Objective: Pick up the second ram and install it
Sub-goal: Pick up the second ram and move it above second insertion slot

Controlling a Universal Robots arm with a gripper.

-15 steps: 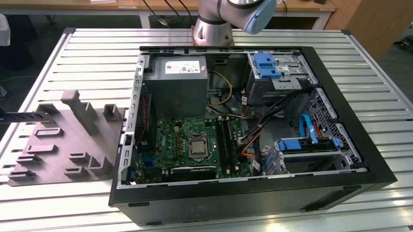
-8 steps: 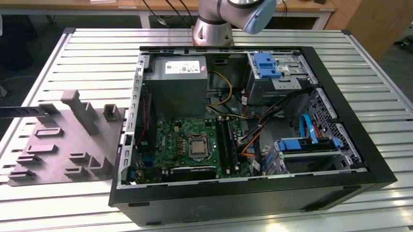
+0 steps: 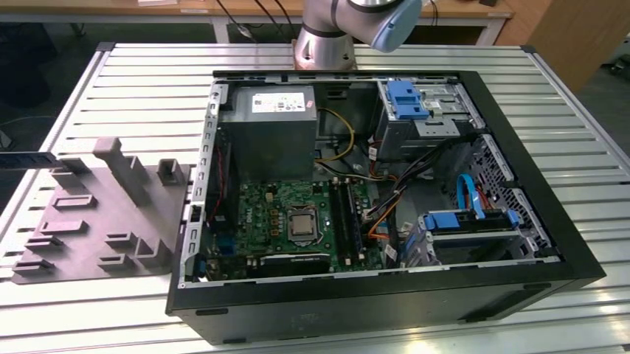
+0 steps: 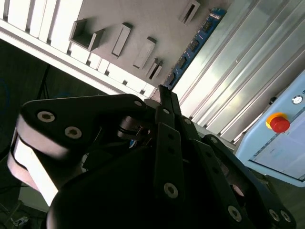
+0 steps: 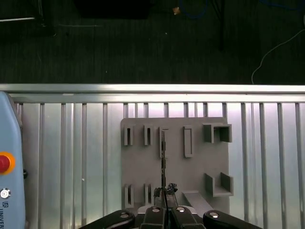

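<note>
Black, matte gripper (image 5: 165,196) at the lower centre of the first wrist view is closed on one end of the second ram (image 4: 194,44). I see a thin, flat blue board with black chips. In the second wrist view its long axis runs from the fingertips toward the upper right, over the grey plate (image 5: 195,167) and the ribbed aluminium table (image 5: 71,152).

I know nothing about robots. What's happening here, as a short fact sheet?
place: open computer case on a slatted metal table
gripper: jaws shut on the second ram
ram's look: blue board, black chips, reaching out past the jaws
behind it: grey holder plate with slots
status: ram not yet in the case
</note>
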